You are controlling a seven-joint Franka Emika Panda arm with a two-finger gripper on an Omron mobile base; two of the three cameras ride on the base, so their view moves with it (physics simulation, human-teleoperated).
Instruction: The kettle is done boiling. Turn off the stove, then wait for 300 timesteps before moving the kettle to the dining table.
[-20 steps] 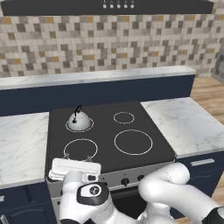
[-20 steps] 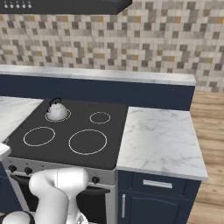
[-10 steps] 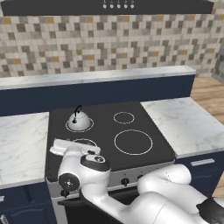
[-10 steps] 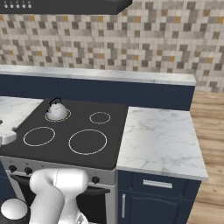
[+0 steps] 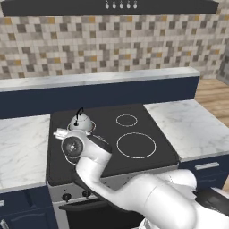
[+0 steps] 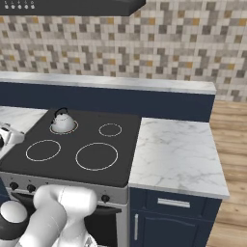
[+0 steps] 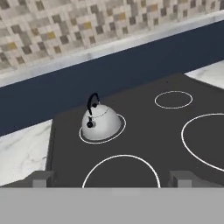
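One kettle [image 7: 100,123] sits on the stove's [image 7: 144,144] rear-left burner, ahead of the empty, wide-open gripper [image 7: 113,178].

Kettle [image 7: 101,123]: small, squat, silver-grey dome with a thin black arched handle and black knob; upright, centred on the rear-left ring burner. Stove [image 6: 120,140]: flat black glass cooktop, four white ring burners of differing sizes, steel front panel carrying a row of black knobs, oven beneath; set between marble worktops.
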